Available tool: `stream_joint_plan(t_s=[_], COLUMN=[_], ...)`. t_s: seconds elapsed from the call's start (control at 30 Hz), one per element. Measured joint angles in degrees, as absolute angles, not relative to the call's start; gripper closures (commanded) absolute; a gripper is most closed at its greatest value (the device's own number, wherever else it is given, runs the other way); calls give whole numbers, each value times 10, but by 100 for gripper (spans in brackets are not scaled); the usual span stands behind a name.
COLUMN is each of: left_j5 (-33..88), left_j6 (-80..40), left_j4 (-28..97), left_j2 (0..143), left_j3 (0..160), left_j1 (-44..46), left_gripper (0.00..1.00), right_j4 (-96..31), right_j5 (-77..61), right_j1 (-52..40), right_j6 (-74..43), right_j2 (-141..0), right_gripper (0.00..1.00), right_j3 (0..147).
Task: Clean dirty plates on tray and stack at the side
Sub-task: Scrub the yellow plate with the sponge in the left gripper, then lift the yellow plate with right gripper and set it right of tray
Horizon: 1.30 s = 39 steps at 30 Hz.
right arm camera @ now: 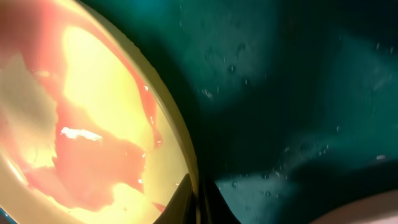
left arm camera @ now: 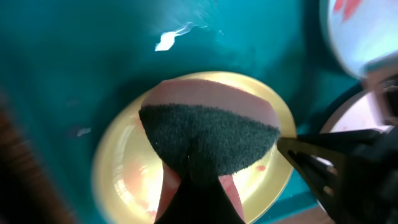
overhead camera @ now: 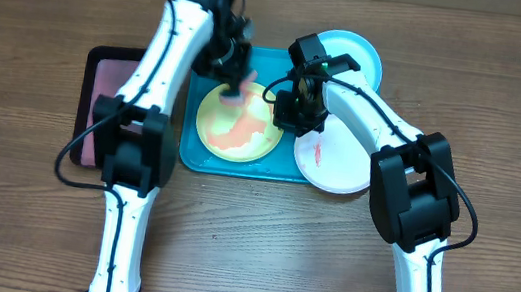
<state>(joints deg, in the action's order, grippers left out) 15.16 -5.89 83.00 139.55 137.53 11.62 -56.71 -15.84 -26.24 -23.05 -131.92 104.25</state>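
Note:
The yellow-green plate (overhead camera: 238,123) lies on the teal tray (overhead camera: 201,156) and carries red-orange smears. My left gripper (overhead camera: 235,72) is shut on a sponge (left arm camera: 208,140) with a dark scrub face and pink back, held over the plate's far part (left arm camera: 124,180). My right gripper (overhead camera: 297,111) is shut on the right rim of the yellow-green plate (right arm camera: 186,155), one finger on each side. The white plate (overhead camera: 334,161) with a red smear lies at the tray's right end. The light blue plate (overhead camera: 353,52) lies behind it, partly on the tray.
A smaller black-rimmed tray with a pinkish inside (overhead camera: 94,104) stands left of the teal tray, partly under my left arm. Wooden table surrounds everything.

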Motion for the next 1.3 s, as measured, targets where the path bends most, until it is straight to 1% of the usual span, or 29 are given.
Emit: stream_joint_plan(t_s=[0.13,0.33,0.47,0.67,0.77,1.0,1.3], left_j5=[119,89,70,62,60,58,57], left_j6=[-86,-95,-96,-102,-102,-102,-102], left_j4=[904,940,943,943,943,942,937], left_j2=[1395,1395,1395,1395,1395,1395,1395], left_j3=[1471,1510,1510,1510,1510,1510,1510], left_j1=[88,60,58,59,59,59,59], left_gripper=[96,96,96,96,96,96,96], right_j4=[-603,-636,-648,-676,-695,-737,-744], right_j5=[-142,-48,53,239,334,517,654], right_j1=[-264,-279,-307,-381,-420,-466,-498], right_j6=[-228,-227,-230,-263,-295,-385,-420], right_j2=[-1319,-1294,-1251,-1214,-1214,-1214,-1214], right_gripper=[96,96,96,96,96,96,96], right_j3=[1053,1077,1080,1087,1087,1087,1087])
